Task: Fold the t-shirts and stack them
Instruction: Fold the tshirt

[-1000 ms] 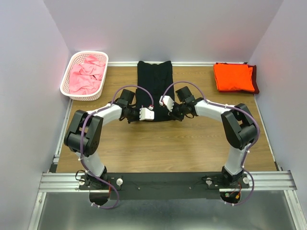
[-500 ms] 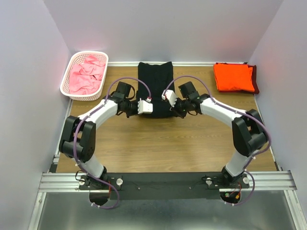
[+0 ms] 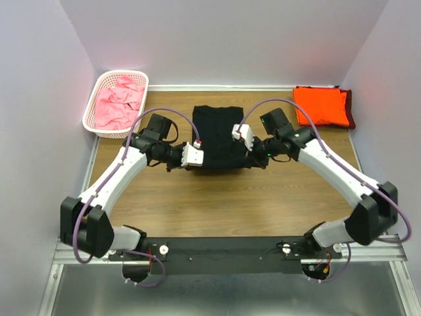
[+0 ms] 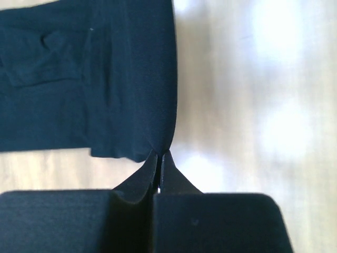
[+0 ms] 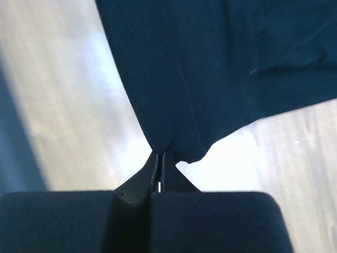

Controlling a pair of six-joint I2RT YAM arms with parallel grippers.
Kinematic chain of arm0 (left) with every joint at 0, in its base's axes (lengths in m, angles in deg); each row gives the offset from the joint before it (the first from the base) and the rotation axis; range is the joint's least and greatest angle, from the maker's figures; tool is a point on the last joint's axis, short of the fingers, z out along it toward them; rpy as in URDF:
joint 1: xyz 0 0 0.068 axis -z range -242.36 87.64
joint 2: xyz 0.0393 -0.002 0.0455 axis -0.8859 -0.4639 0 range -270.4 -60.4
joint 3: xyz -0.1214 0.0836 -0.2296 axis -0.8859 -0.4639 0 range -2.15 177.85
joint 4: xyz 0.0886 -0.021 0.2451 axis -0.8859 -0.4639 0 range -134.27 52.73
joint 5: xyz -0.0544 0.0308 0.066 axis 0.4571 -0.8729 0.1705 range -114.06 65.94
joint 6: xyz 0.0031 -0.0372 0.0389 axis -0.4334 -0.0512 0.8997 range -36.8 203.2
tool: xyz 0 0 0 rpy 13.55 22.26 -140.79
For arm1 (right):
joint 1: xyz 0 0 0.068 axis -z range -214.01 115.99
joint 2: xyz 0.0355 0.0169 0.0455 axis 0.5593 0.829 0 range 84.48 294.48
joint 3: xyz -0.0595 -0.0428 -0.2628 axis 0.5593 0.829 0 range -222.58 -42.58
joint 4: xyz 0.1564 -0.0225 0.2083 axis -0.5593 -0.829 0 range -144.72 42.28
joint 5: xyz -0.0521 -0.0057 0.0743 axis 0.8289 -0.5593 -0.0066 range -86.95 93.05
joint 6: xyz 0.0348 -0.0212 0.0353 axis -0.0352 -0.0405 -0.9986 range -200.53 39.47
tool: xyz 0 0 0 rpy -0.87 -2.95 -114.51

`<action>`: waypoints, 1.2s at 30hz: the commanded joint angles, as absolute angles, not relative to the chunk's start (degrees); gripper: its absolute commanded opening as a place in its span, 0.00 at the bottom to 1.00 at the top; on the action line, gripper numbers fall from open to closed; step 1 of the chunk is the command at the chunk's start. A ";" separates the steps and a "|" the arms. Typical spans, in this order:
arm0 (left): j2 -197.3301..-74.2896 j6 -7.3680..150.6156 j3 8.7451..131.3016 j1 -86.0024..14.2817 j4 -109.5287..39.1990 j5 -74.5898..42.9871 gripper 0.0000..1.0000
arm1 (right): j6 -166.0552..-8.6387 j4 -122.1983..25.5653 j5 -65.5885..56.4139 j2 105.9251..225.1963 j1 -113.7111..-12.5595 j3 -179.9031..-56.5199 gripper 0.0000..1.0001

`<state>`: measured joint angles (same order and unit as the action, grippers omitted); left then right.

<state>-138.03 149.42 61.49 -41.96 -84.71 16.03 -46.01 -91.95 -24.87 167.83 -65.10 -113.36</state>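
Inspector: Both arms have lifted higher since the earlier frame, and the black t-shirt [image 3: 217, 135] now covers a shorter stretch of the counter [image 3: 230, 197], mid-rear.
Clerk: And the tools?
Inspector: The left tool [image 4: 159, 158] and right tool [image 5: 159, 158] are each pinched tight on a shirt edge.

Left hand [image 4: 159, 155] pinched closed, right hand [image 5: 159, 155] likewise, both extended forward

Plain black t-shirt [image 3: 216, 135], bright orange t-shirt [image 3: 320, 105], pink shirts [image 3: 120, 102], white lattice basket [image 3: 91, 106], brown wood-grain table [image 3: 230, 197].
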 commanded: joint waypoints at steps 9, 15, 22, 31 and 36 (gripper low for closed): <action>-145.90 144.55 77.20 -43.63 -90.18 20.06 0.00 | -42.48 -101.69 -30.43 173.49 -59.68 -122.54 0.00; -165.76 138.51 91.26 -46.19 -84.92 21.46 0.00 | -35.45 -100.98 -31.31 188.78 -52.57 -132.56 0.00; -184.13 130.25 99.89 -46.27 -78.14 18.04 0.00 | -38.25 -97.91 -32.89 208.37 -51.59 -140.92 0.01; -178.20 129.16 81.12 -44.96 -72.86 15.93 0.00 | -43.18 -95.98 -35.00 209.65 -53.52 -135.25 0.00; -169.31 131.18 68.46 -44.08 -73.38 19.86 0.00 | -48.43 -94.30 -37.55 199.72 -56.07 -122.93 0.00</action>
